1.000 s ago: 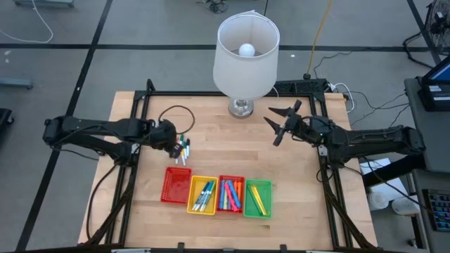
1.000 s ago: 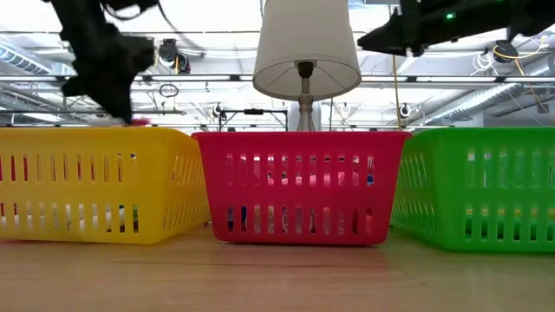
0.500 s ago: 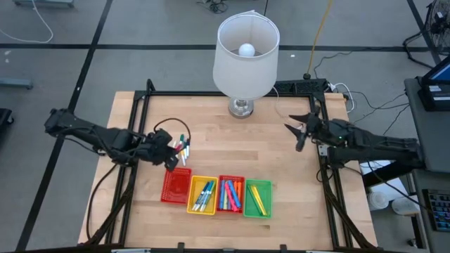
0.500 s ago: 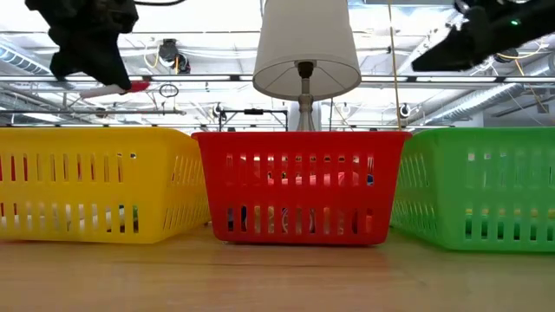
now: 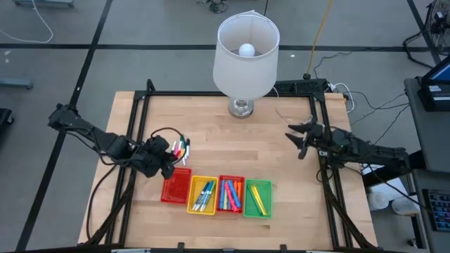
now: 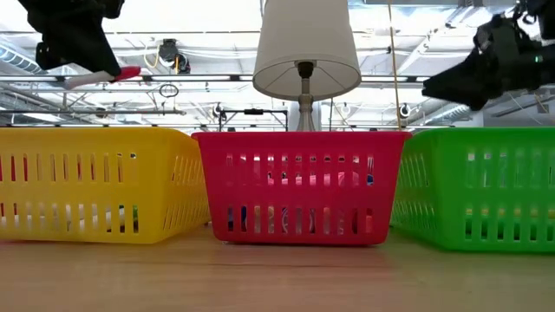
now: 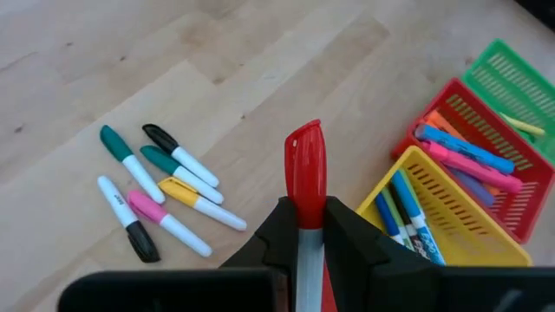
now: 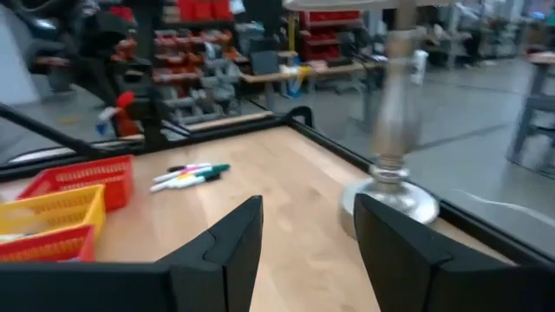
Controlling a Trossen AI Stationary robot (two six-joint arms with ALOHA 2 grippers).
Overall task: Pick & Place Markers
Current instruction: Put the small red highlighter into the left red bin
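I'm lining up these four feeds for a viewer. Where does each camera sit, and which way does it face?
High view: above the table, looking straight down; both arms show, left pincer, right pincer.
Low view: at table-top height, facing the trays; both arms enter from above.
Left wrist view: looks down past its shut fingers at the red-capped marker they grip.
Right wrist view: faces across the table past its open fingers.
Shared: the loose markers appear in the high and both wrist views.
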